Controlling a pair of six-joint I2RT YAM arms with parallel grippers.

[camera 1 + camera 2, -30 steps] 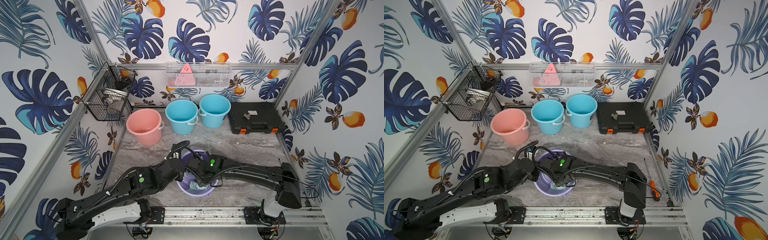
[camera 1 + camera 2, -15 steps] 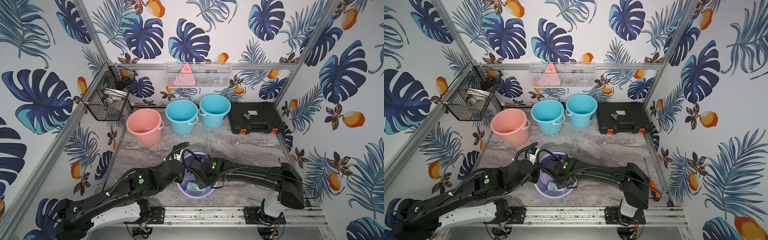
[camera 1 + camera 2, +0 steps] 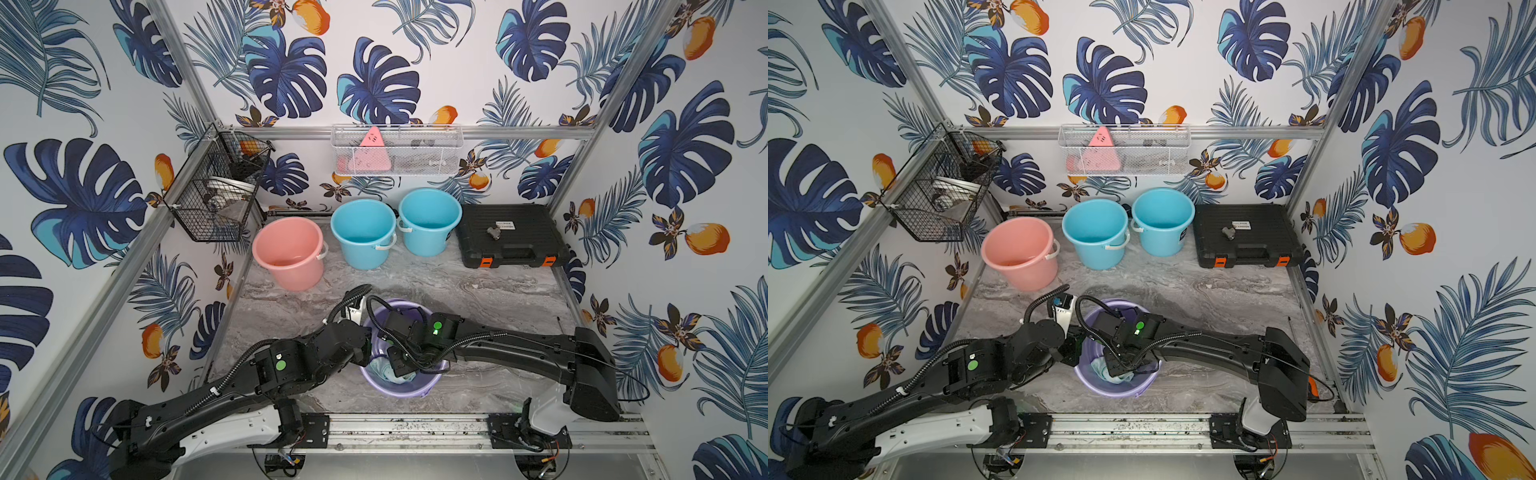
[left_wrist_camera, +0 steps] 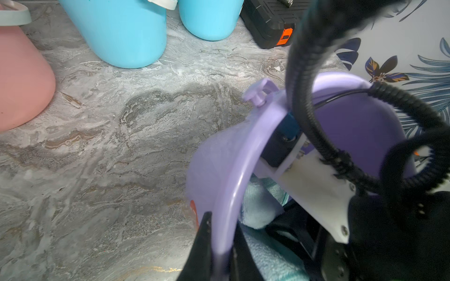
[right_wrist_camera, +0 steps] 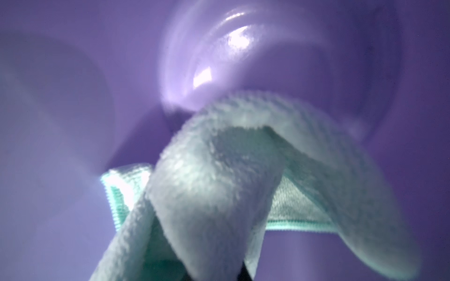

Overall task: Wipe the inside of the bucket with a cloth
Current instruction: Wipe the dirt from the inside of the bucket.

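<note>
Front-centre on the tabletop [image 3: 478, 299]: left tool [image 4: 220, 234] clamps the purple bucket [image 3: 401, 390] by its rim, right tool [image 3: 397, 365] is down inside, closed on the cloth [image 5: 219, 170]. Wiping looks underway. Can't tell which walls are covered, and the withdrawal is left.

Purple bucket [image 3: 397, 389] one; blue buckets [image 3: 361, 254] [image 3: 428, 243] two; pink bucket [image 3: 289, 272] one; cloth [image 3: 380, 368] one.

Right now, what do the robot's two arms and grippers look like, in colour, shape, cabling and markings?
The left arm and right arm are boxy matte black links with white shells near the base rail, each bearing a round green dot. Black corrugated cable conduits loop over both wrists. The left gripper has slim, pointed black fingers; the right gripper's fingers are hidden.
</note>
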